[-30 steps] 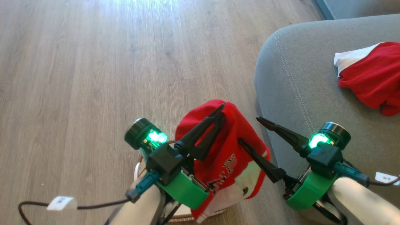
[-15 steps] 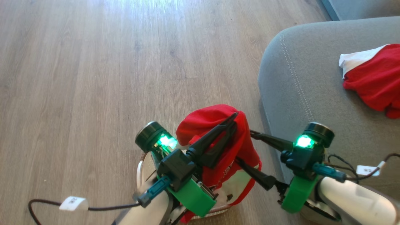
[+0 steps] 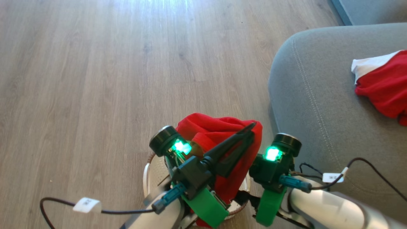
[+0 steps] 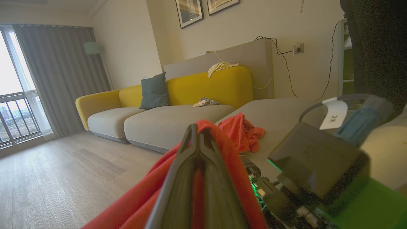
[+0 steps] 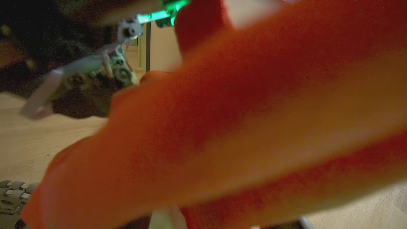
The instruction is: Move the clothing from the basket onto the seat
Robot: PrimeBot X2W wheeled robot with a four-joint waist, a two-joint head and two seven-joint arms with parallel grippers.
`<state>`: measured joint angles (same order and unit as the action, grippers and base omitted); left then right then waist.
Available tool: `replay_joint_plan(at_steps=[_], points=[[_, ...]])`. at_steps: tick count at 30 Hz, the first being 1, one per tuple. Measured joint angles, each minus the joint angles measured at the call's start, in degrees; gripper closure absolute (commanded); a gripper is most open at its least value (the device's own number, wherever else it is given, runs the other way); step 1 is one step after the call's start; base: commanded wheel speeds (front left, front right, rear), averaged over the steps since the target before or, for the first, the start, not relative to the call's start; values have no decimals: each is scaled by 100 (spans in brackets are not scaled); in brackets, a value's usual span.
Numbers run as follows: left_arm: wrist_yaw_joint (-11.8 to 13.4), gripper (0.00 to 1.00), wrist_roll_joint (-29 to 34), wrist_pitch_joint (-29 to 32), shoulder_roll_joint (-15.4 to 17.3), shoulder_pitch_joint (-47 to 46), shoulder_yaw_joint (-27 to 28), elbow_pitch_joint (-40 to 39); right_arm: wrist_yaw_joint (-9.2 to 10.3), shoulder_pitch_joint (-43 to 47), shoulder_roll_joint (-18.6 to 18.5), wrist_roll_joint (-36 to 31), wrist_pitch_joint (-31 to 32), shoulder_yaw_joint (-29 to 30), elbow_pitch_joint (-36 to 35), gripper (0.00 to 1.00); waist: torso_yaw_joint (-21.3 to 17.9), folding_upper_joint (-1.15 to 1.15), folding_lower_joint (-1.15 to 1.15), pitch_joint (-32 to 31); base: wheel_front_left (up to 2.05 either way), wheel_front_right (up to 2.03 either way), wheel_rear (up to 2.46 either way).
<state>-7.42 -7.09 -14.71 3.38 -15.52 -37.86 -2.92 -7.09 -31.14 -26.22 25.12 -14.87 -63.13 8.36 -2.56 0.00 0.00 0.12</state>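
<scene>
My left gripper [image 3: 252, 126] is shut on a bright red piece of clothing [image 3: 219, 130], holding it up over the basket [image 3: 147, 171], whose cream rim shows below it. In the left wrist view the shut fingers [image 4: 197, 133] pinch the red fabric [image 4: 230, 156]. My right wrist [image 3: 274, 163] sits close beside the hanging garment, its fingers hidden under it; red cloth [image 5: 238, 111] hangs blurred right before that camera. A second red and white garment [image 3: 383, 86] lies on the grey seat [image 3: 318, 105], also seen as clothing [image 4: 241, 132] on the cushion [image 4: 279, 114].
Wood floor [image 3: 111, 79] spreads to the left and ahead. Tagged cables [image 3: 86, 205] trail from both wrists. A yellow-backed sofa [image 4: 206, 86] with a grey pillow stands beyond the seat. Part of the robot's wheeled base [image 5: 9, 190] shows low down.
The left gripper has carried the garment slightly to the right, toward the seat. The right gripper has swung in left under the cloth, hiding its fingers. The camera has shifted slightly.
</scene>
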Motion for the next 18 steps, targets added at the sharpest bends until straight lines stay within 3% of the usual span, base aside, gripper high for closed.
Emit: replay_joint_plan(at_steps=[1, 2, 3, 18], points=[[0, 100, 0, 0, 0, 0, -29, 5, 0, 1, 64, -26, 0, 13, 30, 0, 17, 0, 0, -8, 0, 0, 0], [0, 100, 0, 0, 0, 0, -66, 5, 0, 4, 112, -22, 0, 20, 42, 68, 35, 0, 0, -16, 0, 0, 0], [0, 100, -1, 0, 1, 0, -93, 5, 0, 13, 174, 32, 0, 42, 42, 100, 53, 0, 0, -25, 0, 0, 0], [-1, 100, 1, -1, 21, 44, 207, 3, 0, 942, 652, 108, 0, 2002, 250, 100, 197, 0, 0, -86, 0, 0, 0]])
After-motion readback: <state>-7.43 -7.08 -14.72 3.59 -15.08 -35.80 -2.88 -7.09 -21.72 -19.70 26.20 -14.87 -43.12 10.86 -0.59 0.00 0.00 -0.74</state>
